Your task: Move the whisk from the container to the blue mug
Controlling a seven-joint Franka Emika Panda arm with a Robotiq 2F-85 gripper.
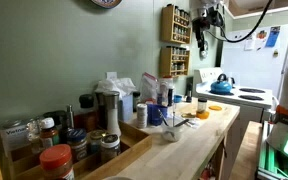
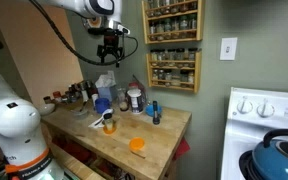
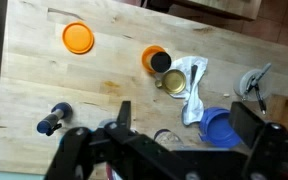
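Observation:
The whisk (image 3: 254,82) shows in the wrist view as one of a few utensils in a pale container at the right edge of the wooden counter (image 3: 104,75). The blue mug (image 3: 54,118) is a wide, open vessel standing beside the white cloth at the right; it also shows in both exterior views (image 2: 154,110) (image 1: 201,105). My gripper (image 3: 184,135) is open and empty. It hangs high above the counter in both exterior views (image 2: 109,58) (image 1: 202,35), over the cluttered part, apart from whisk and mug.
An orange lid (image 3: 77,38), an orange cup (image 3: 156,60), a white cloth (image 3: 192,85) and the blue mug lie on the counter. Bottles and jars (image 2: 79,95) crowd one end. A spice rack (image 2: 172,45) hangs on the wall. A blue kettle (image 2: 282,158) sits on the stove.

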